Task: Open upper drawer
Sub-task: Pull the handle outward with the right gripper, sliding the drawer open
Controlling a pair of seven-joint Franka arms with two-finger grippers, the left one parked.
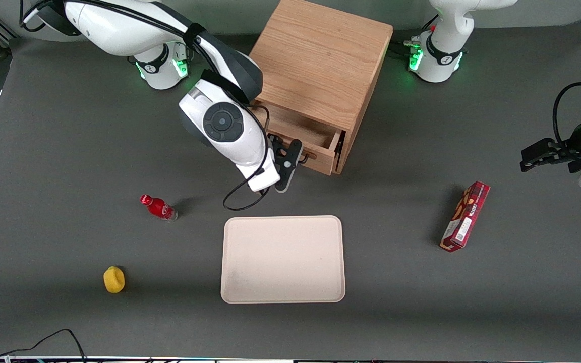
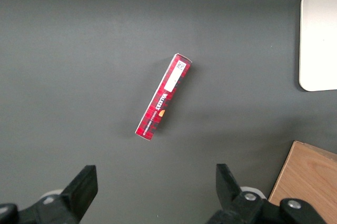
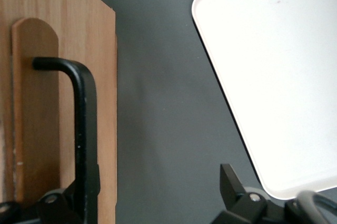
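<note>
Tray (image 1: 283, 259) near open upper drawer (image 1: 304, 135), end effector (image 1: 290, 169) between

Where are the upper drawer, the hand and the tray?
Upper drawer (image 1: 315, 160): front view, on its front panel, pulled partly out of the cabinet.
Hand (image 1: 304, 157): front view, between its fingertips at the drawer's handle.
Tray (image 1: 283, 222): front view, on its rim nearest the cabinet.
</note>
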